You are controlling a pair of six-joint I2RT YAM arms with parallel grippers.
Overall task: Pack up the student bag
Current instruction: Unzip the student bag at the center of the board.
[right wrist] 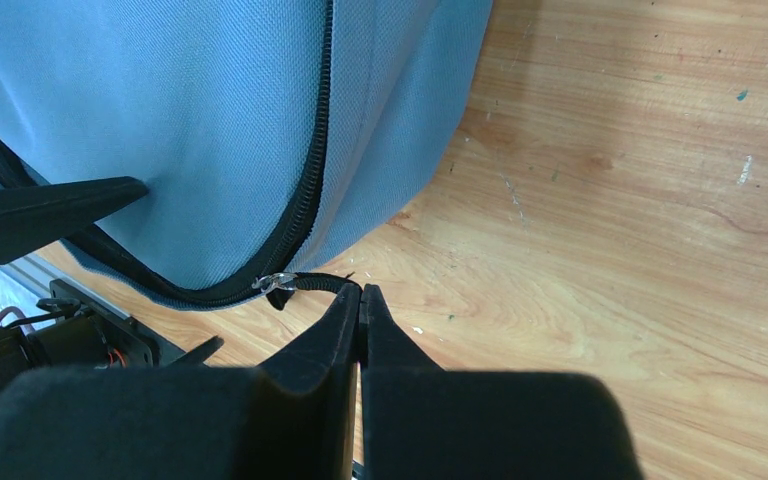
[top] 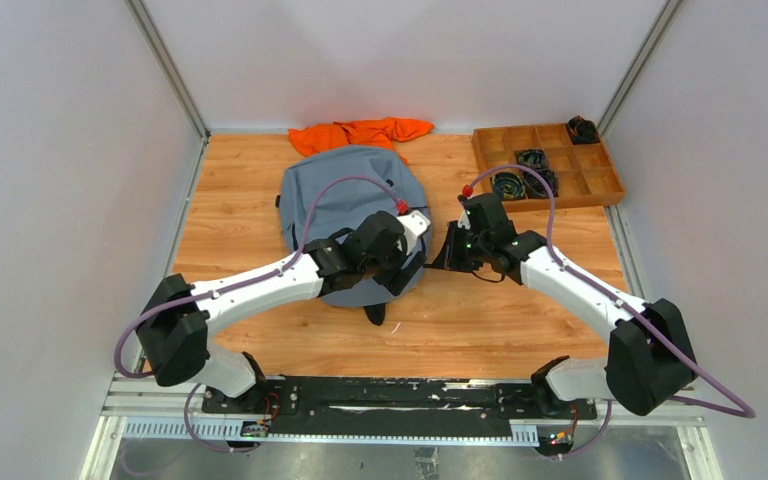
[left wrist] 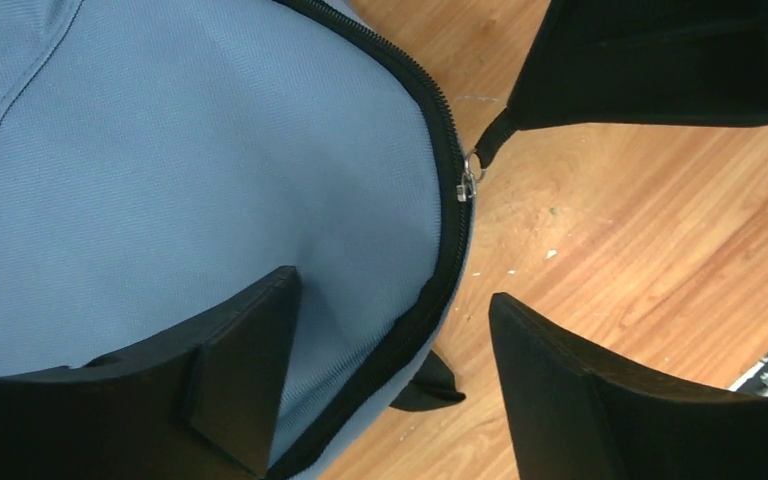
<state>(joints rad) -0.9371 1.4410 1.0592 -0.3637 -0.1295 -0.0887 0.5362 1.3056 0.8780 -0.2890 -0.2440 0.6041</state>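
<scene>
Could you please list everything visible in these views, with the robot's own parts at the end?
student bag: one, grey-blue, lying mid-table.
zipper pull: one, black tab on a metal ring, at the bag's zippered edge.
orange cloth: one, orange, behind the bag at the far edge.
wooden tray: one, brown, compartmented, far right corner.
dark bundles: apparently four, black, in the tray's compartments.
table: one, wood-toned, under everything.
left hand: one, black, open, straddling the bag's zippered edge.
right hand: one, black, shut on the zipper pull.
</scene>
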